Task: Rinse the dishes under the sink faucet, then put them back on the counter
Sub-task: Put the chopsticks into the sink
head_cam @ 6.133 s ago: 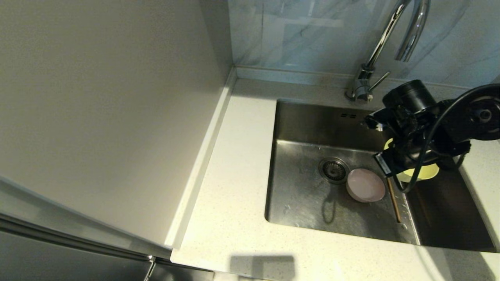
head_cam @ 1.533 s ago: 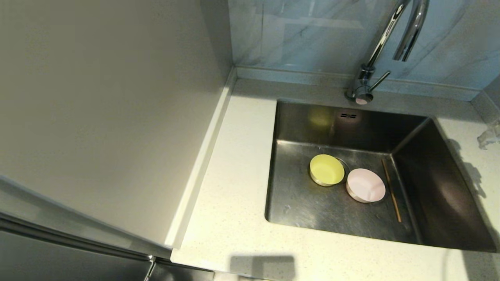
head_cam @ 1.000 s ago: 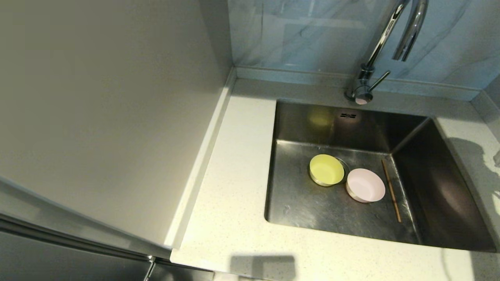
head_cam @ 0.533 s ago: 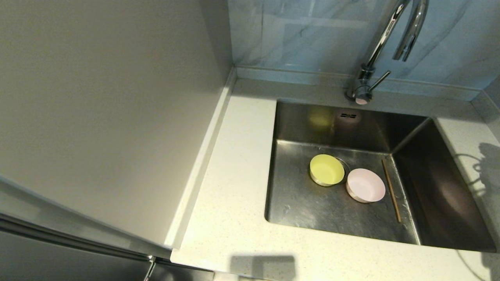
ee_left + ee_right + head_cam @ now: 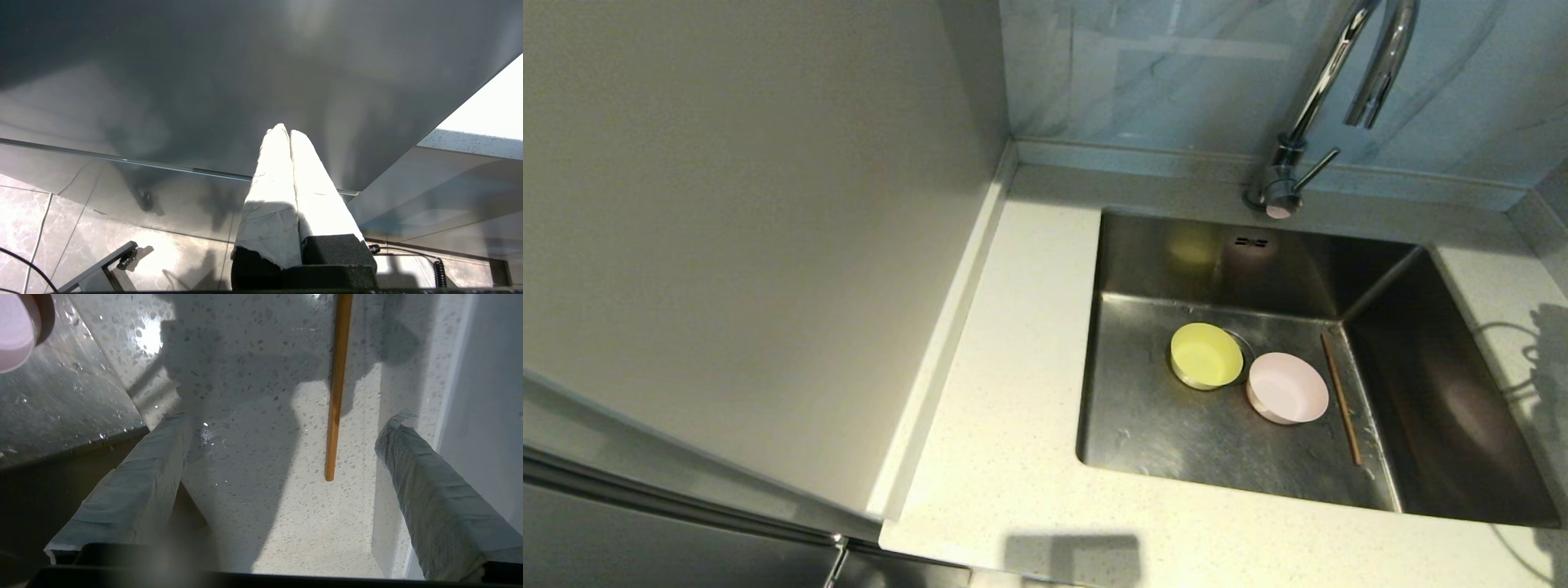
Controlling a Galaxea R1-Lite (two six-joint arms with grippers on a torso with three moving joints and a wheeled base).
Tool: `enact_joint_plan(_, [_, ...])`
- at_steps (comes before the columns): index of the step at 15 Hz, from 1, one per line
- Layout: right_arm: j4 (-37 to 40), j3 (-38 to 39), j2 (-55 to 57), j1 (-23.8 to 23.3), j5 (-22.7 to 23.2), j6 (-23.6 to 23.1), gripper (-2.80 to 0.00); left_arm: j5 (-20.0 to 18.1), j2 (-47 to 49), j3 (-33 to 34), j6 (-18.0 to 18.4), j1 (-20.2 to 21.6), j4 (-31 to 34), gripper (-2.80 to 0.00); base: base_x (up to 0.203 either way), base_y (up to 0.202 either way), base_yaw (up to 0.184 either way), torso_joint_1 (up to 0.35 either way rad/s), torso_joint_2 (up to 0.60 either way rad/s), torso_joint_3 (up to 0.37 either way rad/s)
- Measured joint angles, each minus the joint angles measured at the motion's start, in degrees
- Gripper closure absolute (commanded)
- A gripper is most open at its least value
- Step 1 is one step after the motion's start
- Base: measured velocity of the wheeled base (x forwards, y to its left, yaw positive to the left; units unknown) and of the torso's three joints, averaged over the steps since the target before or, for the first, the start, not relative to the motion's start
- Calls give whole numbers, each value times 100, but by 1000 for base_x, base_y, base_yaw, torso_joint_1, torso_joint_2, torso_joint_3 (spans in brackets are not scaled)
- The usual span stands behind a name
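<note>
While the right gripper (image 5: 282,457) hangs over the speckled table (image 5: 261,522) with its taped fingers (image 5: 135,486) spread wide and nothing between them, one chopstick (image 5: 336,388) lies flat on that table ahead of it, its long axis running straight away from the gripper, its near end lying between the two fingers' tips. A second chopstick (image 5: 1340,399) lies in the sink (image 5: 1168,425) at the foot of the right wall, running from about 5 o'clock up to 11 o'clock in the head view. That makes two chopsticks, well apart. Two bowls sit on the sink floor, open side up: one pink bowl (image 5: 1288,388) just beside the sink chopstick, and one yellow-green bowl (image 5: 1205,354) at its 10 o'clock, over the drain, nearly touching it. Farther back, at 12 o'clock, the faucet (image 5: 1327,90) rises from the rear edge, its spout curving down toward the sink. The left gripper (image 5: 290,134) is parked away from the sink, fingers pressed together, empty.
</note>
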Motion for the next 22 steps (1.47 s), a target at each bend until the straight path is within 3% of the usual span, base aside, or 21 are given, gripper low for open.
enact_joint_plan(9, [63, -64, 304, -226, 91, -887, -280, 2, 0, 0, -1, 0, 0, 0, 0, 0, 0, 0, 0, 0])
enact_joint_plan(12, [74, -72, 388, -347, 347, -1158, -280, 1, 0, 0, 0, 0, 1, 0, 0, 0, 0, 0, 0, 0])
enact_joint_plan(22, [110, 227, 494, -333, 573, -1385, -280, 1, 0, 0, -1, 0, 0, 0, 0, 0, 0, 0, 0, 0])
